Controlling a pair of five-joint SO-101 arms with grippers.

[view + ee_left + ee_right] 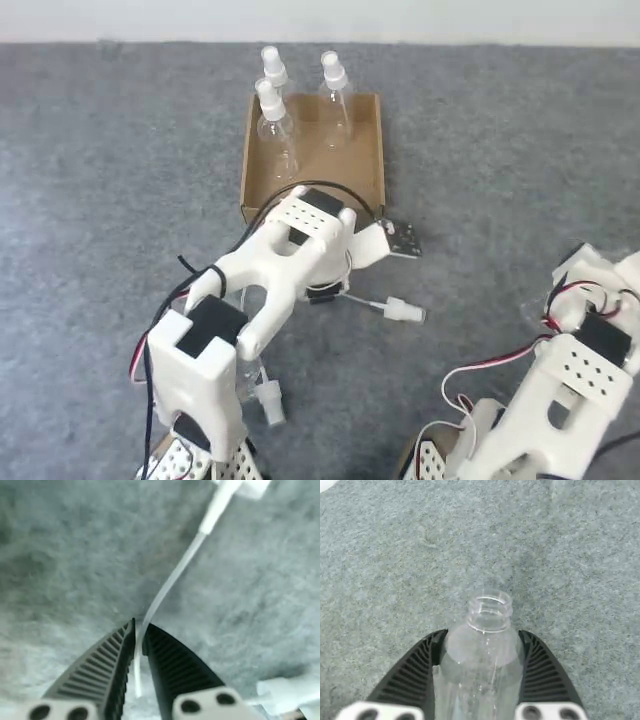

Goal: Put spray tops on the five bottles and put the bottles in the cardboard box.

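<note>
My left pincer (139, 627) is narrowed almost to nothing, pinching the thin dip tube of a spray top (172, 577), whose white head points away from the fingertips over the grey counter (500, 180). From above, that spray top (400, 309) sits just in front of the left arm, on the near side of the cardboard box (376, 150). A second spray top (268, 400) lies on the counter close to the left arm's base. My right pincer (481, 632) grips a clear bottle (482, 652) by the shoulders, its neck open and uncapped. Three bottles (276, 122) with tops fitted stand upright in the box, towards its far end.
</note>
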